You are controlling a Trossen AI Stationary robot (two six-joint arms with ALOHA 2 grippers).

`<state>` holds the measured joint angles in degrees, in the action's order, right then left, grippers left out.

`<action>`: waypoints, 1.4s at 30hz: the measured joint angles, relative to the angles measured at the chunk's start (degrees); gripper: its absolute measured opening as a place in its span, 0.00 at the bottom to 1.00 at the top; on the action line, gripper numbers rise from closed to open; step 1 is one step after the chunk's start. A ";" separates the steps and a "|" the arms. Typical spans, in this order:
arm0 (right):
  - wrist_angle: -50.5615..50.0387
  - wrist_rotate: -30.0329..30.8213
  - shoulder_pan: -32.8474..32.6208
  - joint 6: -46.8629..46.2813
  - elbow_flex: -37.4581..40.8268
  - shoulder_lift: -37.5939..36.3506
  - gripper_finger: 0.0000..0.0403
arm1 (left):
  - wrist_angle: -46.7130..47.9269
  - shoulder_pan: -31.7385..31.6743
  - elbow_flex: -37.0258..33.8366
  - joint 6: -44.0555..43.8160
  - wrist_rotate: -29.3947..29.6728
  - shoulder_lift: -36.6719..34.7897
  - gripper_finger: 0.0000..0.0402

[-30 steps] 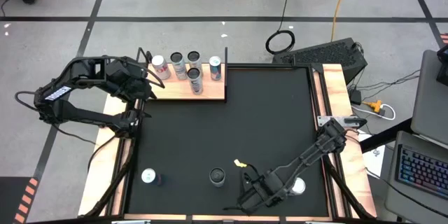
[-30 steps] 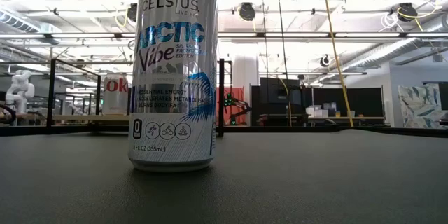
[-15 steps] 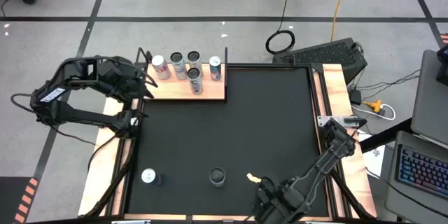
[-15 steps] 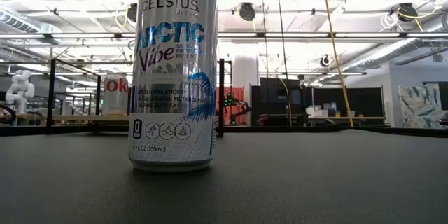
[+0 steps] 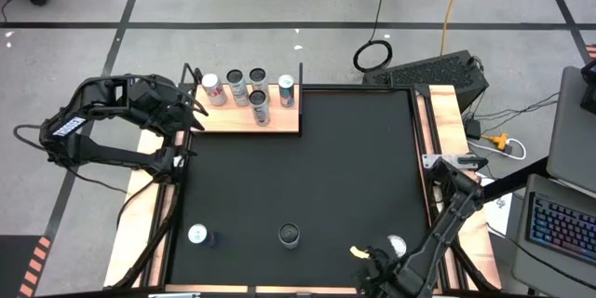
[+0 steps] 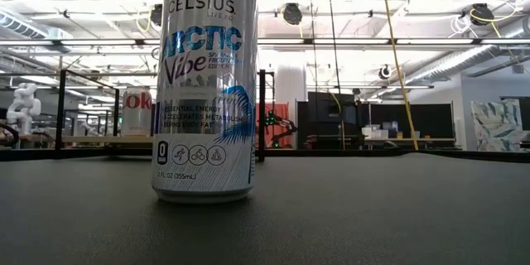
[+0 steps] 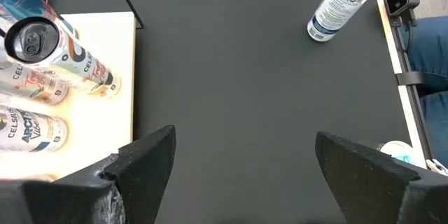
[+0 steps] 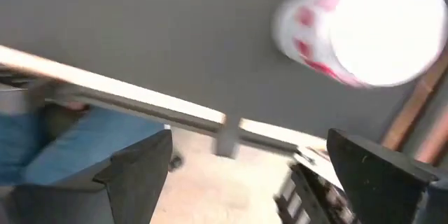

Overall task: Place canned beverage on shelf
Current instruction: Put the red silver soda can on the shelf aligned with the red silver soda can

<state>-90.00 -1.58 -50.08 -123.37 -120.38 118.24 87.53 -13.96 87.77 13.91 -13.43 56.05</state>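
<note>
High view: we count five cans (image 5: pixel 256 105) standing on the shelf (image 5: pixel 250 117) at the tabletop's (image 5: pixel 326 168) far left corner, three more on the mat: silver one (image 5: pixel 197 235), dark one (image 5: pixel 290 234), white one (image 5: pixel 397 246). Left pincer (image 5: pixel 193 110) hovers just beside the shelf; right pincer (image 5: pixel 380 263) at the near edge by the white can. Low view: only a Celsius can (image 6: pixel 205 83) up close. Left wrist: fingers (image 7: pixel 143 164) spread, empty. Right wrist: fingers (image 8: pixel 136 168) spread, white can ahead, a person's jeans (image 8: pixel 63 136) past the edge.
</note>
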 joint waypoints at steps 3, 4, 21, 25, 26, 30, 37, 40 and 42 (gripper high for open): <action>-0.02 -3.00 -1.46 -5.18 4.80 -1.87 0.90 | 0.00 0.65 0.00 -0.01 0.00 0.00 0.86; 0.01 -2.89 -1.92 -6.85 6.26 -2.66 0.90 | 0.00 0.90 0.00 0.00 -0.01 0.00 0.86; 3.62 3.02 0.84 -9.15 28.18 -14.70 0.90 | -0.04 1.73 0.00 0.46 0.00 0.02 0.86; 4.59 3.19 1.51 -7.82 30.10 -14.78 0.90 | -0.04 1.73 0.00 0.48 0.00 0.02 0.86; 5.55 3.15 1.67 -7.71 30.70 -14.78 0.90 | -0.04 1.73 0.00 0.48 0.00 0.02 0.86; 9.57 2.75 2.01 -6.73 32.50 -14.78 0.90 | -0.07 1.73 0.00 0.48 0.00 0.02 0.86; 10.99 2.77 2.01 -6.43 32.70 -14.78 0.90 | -0.07 1.73 -0.01 0.48 0.00 0.02 0.86; 10.96 2.66 2.01 -6.77 32.70 -14.76 0.90 | -0.07 1.73 0.00 0.47 0.01 0.02 0.86; 11.00 1.61 2.03 -7.56 32.70 -14.53 0.90 | -0.07 1.73 0.00 0.39 0.00 0.02 0.86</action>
<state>-79.00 0.03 -48.06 -130.93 -87.68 103.71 87.46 -12.23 87.77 14.31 -13.43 56.07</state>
